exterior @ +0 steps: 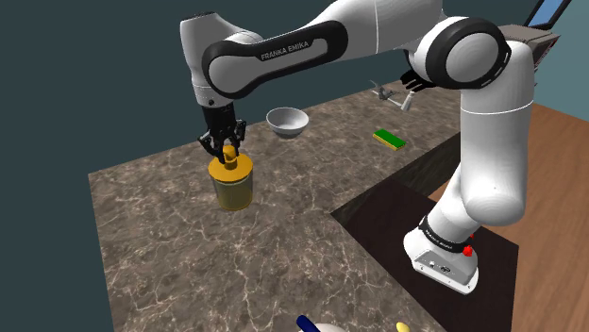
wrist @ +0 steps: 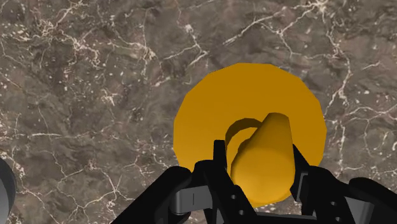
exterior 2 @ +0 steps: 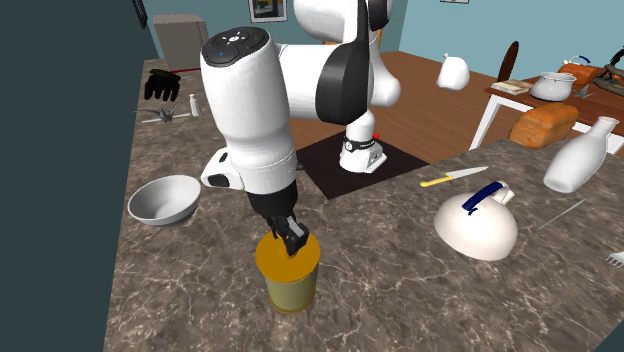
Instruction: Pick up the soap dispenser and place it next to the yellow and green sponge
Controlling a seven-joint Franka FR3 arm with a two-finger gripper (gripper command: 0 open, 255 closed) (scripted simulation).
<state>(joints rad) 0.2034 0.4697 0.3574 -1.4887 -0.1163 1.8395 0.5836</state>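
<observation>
— Starting with the largest item: the surface?
— Brown marbled countertop (exterior: pixel 189 259), with 1 white arm (exterior: pixel 283 55) reaching over it.
— Location of the soap dispenser?
— Amber soap dispenser (exterior: pixel 232 186) (exterior 2: pixel 288 272) (wrist: pixel 210 121) upright beneath the arm, near the white bowl (exterior: pixel 287 121) and well apart from the green and yellow sponge (exterior: pixel 388 139). Base contact with the stone: cannot tell.
— Tool state?
— Black gripper (exterior: pixel 227 146) (exterior 2: pixel 292 240) (wrist: pixel 259 162) clamped on the dispenser's pump head, 2 fingers (wrist: pixel 221 168) pressed against its sides.
</observation>
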